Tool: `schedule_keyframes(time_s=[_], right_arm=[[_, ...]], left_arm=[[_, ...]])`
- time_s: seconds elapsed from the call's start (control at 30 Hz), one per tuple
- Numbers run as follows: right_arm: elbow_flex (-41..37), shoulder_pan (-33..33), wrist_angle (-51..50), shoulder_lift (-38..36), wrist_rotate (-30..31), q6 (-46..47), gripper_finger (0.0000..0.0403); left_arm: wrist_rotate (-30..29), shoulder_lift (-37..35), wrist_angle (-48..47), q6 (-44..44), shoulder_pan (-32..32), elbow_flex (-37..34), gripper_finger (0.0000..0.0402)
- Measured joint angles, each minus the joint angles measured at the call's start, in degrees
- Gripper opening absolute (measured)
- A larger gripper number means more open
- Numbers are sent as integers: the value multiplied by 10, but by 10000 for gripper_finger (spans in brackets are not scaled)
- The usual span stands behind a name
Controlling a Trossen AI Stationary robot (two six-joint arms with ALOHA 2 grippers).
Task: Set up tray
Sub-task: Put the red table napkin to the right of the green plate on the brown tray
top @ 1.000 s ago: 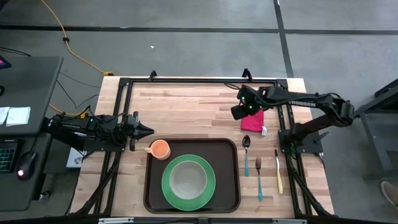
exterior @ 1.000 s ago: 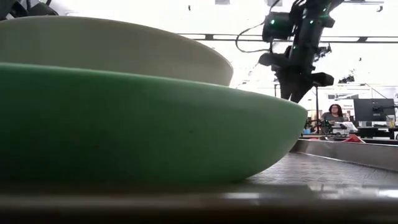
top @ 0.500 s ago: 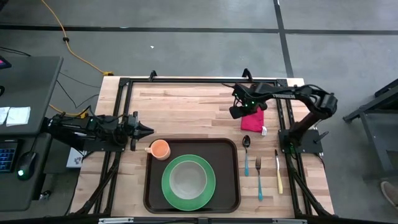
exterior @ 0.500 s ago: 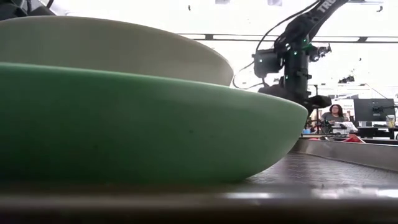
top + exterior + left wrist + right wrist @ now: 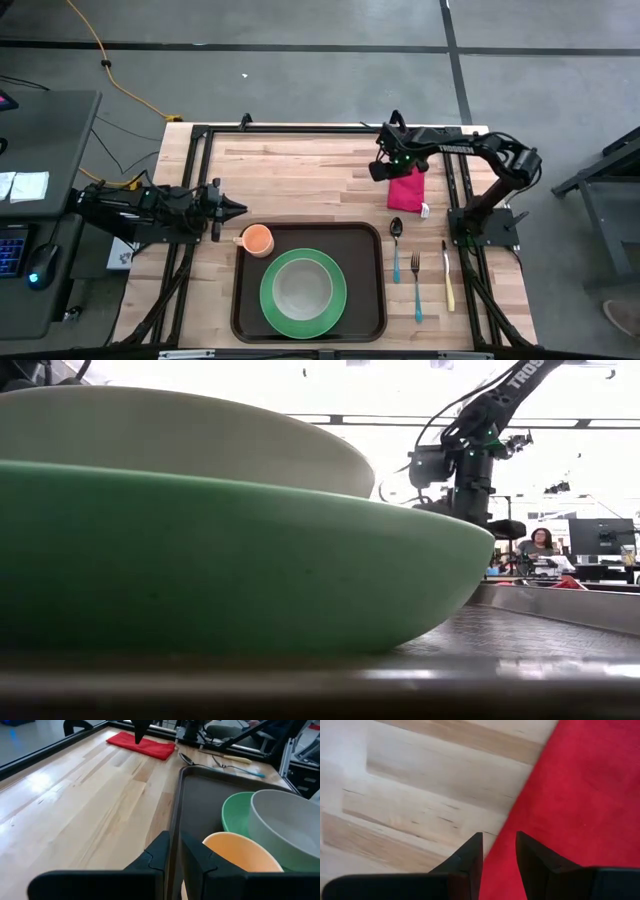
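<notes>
— What did you count?

— One tray (image 5: 309,240) at the table's near edge, carrying one green plate (image 5: 303,290), one bowl (image 5: 302,285), one orange cup (image 5: 258,239). Beside it: one spoon (image 5: 396,238), fork (image 5: 415,280), knife (image 5: 448,276).

— Grippers?

— Right gripper (image 5: 498,842) hung over the red napkin's (image 5: 406,188) edge, fingers slightly parted, empty. Left gripper (image 5: 172,847) waited by the cup, narrowly parted, empty.

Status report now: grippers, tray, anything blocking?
Right gripper slightly open, tips at the edge of the red cloth. Left gripper waits beside the orange cup. Tray holds the green plate. Nothing blocking.
</notes>
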Motion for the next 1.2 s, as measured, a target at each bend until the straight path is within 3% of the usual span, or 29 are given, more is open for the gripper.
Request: schedule_keyframes(time_s=[0.3,0.57,0.77,0.97,1.2], right_arm=[[0,-20,18,3,-16,0,94],[8,-26,13,48,-38,-10,94],[67,-26,-10,92,-27,-33,94],[141,-25,-98,144,7,-69,94],[180,-20,-124,151,28,-70,94]], left_arm=[[0,0,-11,4,0,0,74],[0,0,-25,4,0,0,74],[0,0,-28,4,0,0,74],[-4,0,-27,4,0,0,74],[-5,0,-27,3,0,0,74]])
